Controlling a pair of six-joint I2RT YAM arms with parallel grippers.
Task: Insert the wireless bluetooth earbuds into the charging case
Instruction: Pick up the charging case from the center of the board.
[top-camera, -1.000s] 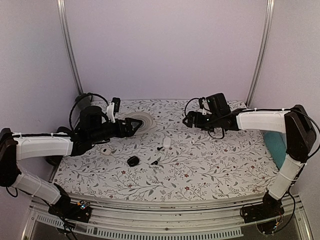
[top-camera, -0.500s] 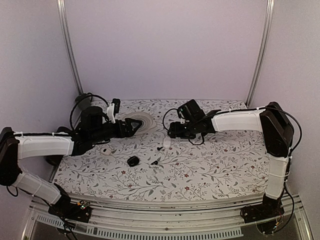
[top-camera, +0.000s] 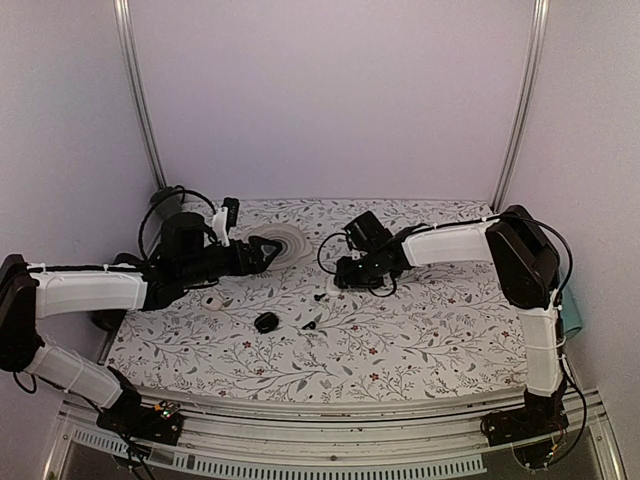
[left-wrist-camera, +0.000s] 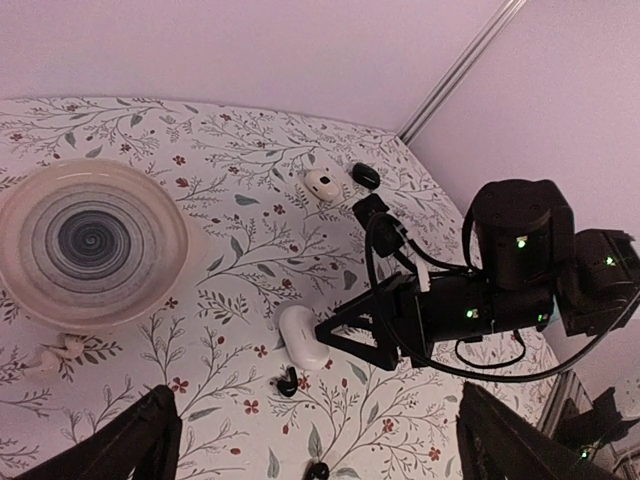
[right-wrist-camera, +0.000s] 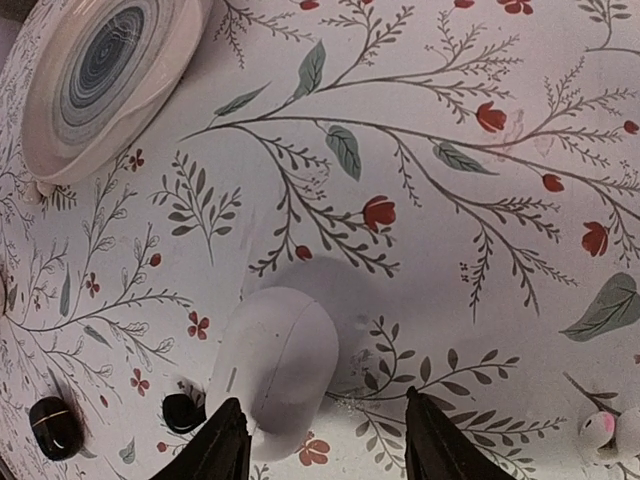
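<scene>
Surface: We saw a flat surface covered by a white cloth printed with grey-green sprigs and small red flowers.
Room: Pale lilac walls closed it in, with slanting metal posts at the back corners.
Plate: A pale plate with a dark spiral centre sat at the back left.
Charging case: The charging case was a smooth white oval, closed. It lay flat near the middle of the surface, well apart from the plate.
Earbud: One glossy white earbud with a dark spot lay on the cloth beyond the case, on the right arm's side. It was outside the case, just beside a black bit.
Other pieces: More small black bits lay near the case. Two tiny white pieces rested by the plate's rim, and we could not tell what they were.
Right end effector: The right end effector straddled the case with its jaws parted, one finger at the case's edge and the other clear of it.
Left end effector: The left end effector was spread wide and empty, held well above the surface.
</scene>
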